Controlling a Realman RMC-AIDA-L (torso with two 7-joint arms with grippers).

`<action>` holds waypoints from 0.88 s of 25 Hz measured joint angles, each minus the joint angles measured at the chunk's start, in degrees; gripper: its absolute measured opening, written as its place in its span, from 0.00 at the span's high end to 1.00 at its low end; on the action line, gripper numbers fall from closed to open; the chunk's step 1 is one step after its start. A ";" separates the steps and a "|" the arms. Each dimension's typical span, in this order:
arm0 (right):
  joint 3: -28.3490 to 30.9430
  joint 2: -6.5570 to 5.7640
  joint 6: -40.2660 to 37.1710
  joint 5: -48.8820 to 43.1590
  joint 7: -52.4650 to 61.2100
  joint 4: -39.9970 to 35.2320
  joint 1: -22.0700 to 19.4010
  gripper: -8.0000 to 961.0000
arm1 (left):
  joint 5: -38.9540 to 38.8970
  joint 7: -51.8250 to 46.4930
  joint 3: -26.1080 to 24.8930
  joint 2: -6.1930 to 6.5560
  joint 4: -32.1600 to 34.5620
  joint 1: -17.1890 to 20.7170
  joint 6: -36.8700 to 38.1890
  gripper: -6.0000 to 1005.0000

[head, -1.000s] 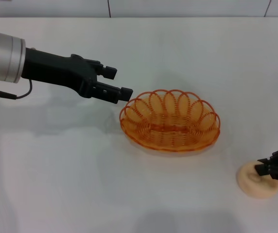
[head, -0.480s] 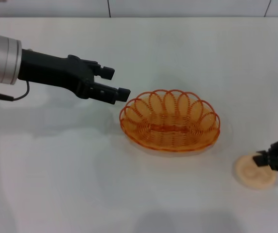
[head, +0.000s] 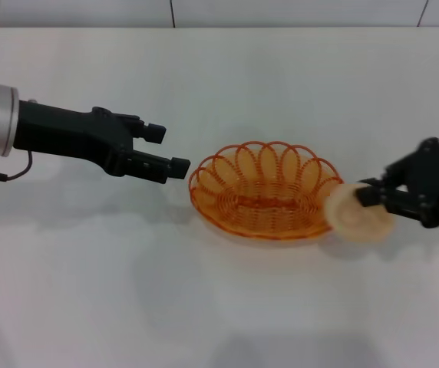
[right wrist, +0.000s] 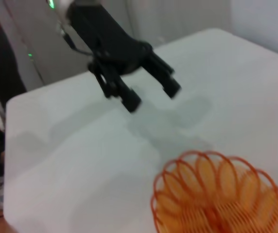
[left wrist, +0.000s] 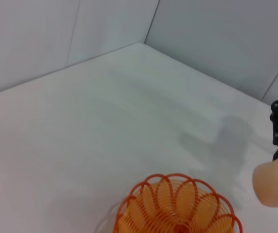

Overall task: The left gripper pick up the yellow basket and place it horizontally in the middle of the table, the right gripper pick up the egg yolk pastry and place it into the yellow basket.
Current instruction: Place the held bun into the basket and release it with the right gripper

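Desk (head: 227, 307): one white surface carrying the basket; both arms reach over it.
Yellow basket (head: 268, 191): one only, sitting flat near the middle of the desk with its long side running toward the left and right edges. Nothing lies inside it.
Egg yolk pastry (head: 358, 217): one, lifted clear of the desk and tipped on its side, hanging right at the basket's right-hand rim.
Right gripper (head: 374, 196): clenched on the pastry, coming in from the desk's right edge; the left wrist view shows the bun under its black fingers.
Left gripper (head: 168, 149): released, fingers spread, holding nothing, just off the basket's left rim and apart from it, over the left half of the desk.
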 joint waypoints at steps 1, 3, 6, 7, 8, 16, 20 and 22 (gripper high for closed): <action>-1.51 0.01 1.04 0.22 0.06 -0.04 0.55 0.96 | 0.00 0.11 0.00 0.03 0.00 0.10 0.02 0.12; -4.71 0.03 3.84 0.36 0.18 0.41 1.92 0.96 | 0.00 0.28 0.00 0.06 0.00 0.21 0.23 0.12; -8.02 0.15 7.25 0.41 0.26 2.11 4.12 0.96 | 0.00 0.40 0.00 0.20 -0.01 0.33 0.81 0.12; -8.93 0.23 8.36 0.41 0.30 2.68 4.76 0.96 | 0.00 0.46 0.00 0.23 0.00 0.35 0.92 0.12; -10.00 0.28 9.80 0.46 0.33 3.28 5.54 0.96 | 0.00 0.60 0.00 0.22 0.01 0.36 0.97 0.12; -16.11 0.39 19.58 0.31 0.58 6.25 7.95 0.94 | -0.17 0.99 0.00 -0.10 0.06 0.34 1.00 0.12; -17.31 0.39 21.77 0.30 0.56 7.55 8.30 0.90 | -1.14 0.99 0.00 -0.05 0.07 0.41 1.00 0.12; -17.42 0.39 22.01 0.38 0.52 8.22 8.38 0.87 | -1.21 0.99 0.00 -0.02 0.07 0.41 1.00 0.12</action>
